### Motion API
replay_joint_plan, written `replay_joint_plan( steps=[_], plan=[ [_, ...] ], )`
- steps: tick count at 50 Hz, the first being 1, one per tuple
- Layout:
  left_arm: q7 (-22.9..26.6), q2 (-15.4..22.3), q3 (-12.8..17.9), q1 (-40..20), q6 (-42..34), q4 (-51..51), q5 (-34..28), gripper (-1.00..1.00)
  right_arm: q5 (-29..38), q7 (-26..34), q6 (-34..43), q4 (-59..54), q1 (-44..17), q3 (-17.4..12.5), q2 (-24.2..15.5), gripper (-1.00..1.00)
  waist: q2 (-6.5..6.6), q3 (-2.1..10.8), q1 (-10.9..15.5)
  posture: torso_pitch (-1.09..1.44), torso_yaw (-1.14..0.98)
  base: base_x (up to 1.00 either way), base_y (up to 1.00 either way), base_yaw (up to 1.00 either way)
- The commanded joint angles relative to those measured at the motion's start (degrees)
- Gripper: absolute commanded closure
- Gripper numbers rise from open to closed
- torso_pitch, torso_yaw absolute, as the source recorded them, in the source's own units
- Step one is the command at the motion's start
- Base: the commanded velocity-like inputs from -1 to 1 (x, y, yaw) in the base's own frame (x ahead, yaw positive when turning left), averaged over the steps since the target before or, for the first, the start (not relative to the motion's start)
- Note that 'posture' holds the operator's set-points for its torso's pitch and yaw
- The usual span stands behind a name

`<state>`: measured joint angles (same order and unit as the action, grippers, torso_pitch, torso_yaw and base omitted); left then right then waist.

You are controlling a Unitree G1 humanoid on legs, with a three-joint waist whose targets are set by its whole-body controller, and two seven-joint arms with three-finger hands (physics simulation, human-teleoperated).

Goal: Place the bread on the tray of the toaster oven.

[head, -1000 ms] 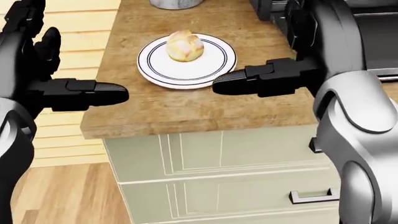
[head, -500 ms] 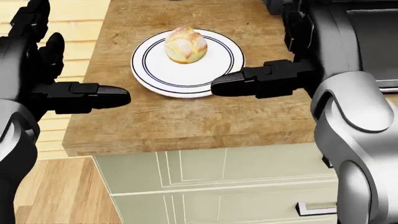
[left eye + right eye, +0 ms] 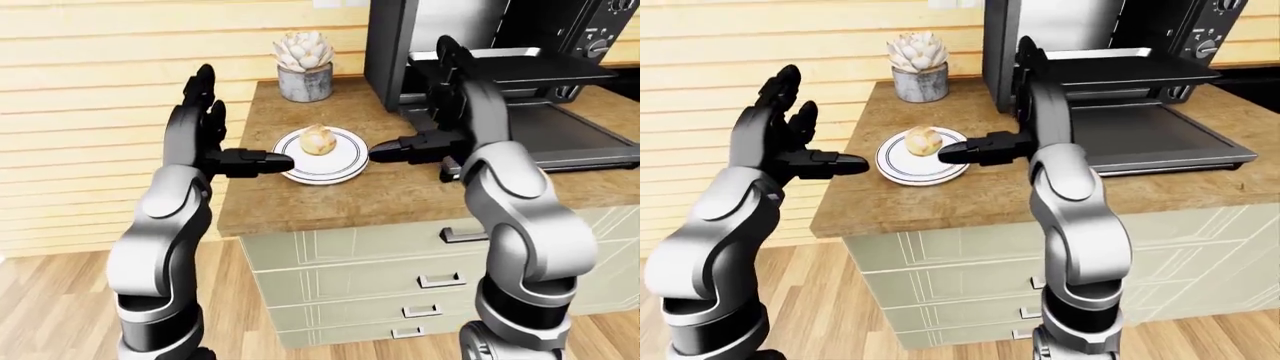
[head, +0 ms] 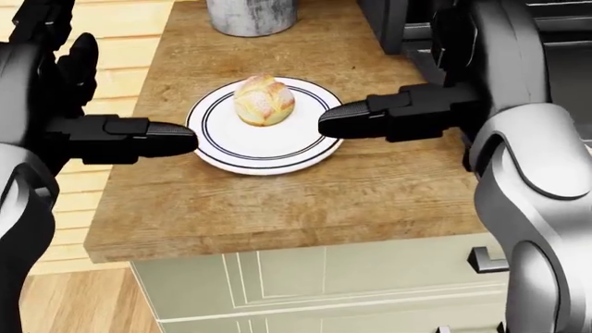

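A round bread roll (image 4: 264, 100) lies on a white plate (image 4: 242, 154) with dark rings on the wooden counter (image 4: 277, 205). My left hand (image 4: 111, 130) is open at the plate's left, thumb pointing at its rim. My right hand (image 4: 398, 114) is open at the plate's right, thumb tip over the rim. Neither hand touches the bread. The black toaster oven (image 3: 1080, 30) stands at the right, door (image 3: 1150, 139) folded down, its tray (image 3: 1120, 69) slid out behind my right arm.
A grey pot with a pale succulent (image 3: 304, 64) stands on the counter above the plate, next to the oven. The counter's left edge drops to a wooden floor (image 3: 60, 300). Pale drawers (image 3: 400, 270) are below the counter.
The camera has moved: the plate sits lower in the head view and the pot has come into sight at the top. Both thumbs now reach the plate's rim.
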<state>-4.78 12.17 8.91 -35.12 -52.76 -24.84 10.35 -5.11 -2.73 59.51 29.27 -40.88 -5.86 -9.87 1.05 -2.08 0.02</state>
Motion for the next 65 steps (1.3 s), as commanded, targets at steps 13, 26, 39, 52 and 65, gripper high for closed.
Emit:
replay_joint_plan(
  steps=[13,26,39,52,65],
  plan=[
    [-0.07,0.41,0.41,-1.47,1.69,-0.88,-0.33,-1.00,0.26,0.34,-1.38,1.16,-1.57,-0.14,-0.26,-1.00,-0.92,0.77,0.17,0.00,0.00,0.12,0.00,0.00],
    [0.10,0.41,0.40,-1.34,2.06,-0.57,-0.44,-1.00,0.42,0.31,-0.93,1.31,-1.82,0.00,-0.11,-1.00,1.85,0.97,0.18,0.00,0.00,0.12,0.00,0.00],
    [0.10,0.43,0.39,-1.53,1.64,-0.88,-0.44,-1.00,0.49,0.35,-0.29,1.79,-2.14,-0.10,-0.11,-1.00,-3.05,1.19,0.25,0.00,0.00,0.12,0.00,0.00],
    [0.14,0.34,0.33,-1.47,1.97,-0.67,-0.57,-1.00,0.67,0.34,-0.57,1.45,-2.04,-0.03,-0.13,-1.00,2.21,1.00,-0.37,0.00,0.00,0.09,0.00,0.00],
    [0.28,0.29,0.22,-1.31,2.50,-0.26,-0.72,-1.00,1.45,0.70,-0.77,0.89,-2.02,0.40,-0.26,-1.00,-0.91,1.47,0.41,0.00,0.00,0.00,0.00,0.00]
  ],
)
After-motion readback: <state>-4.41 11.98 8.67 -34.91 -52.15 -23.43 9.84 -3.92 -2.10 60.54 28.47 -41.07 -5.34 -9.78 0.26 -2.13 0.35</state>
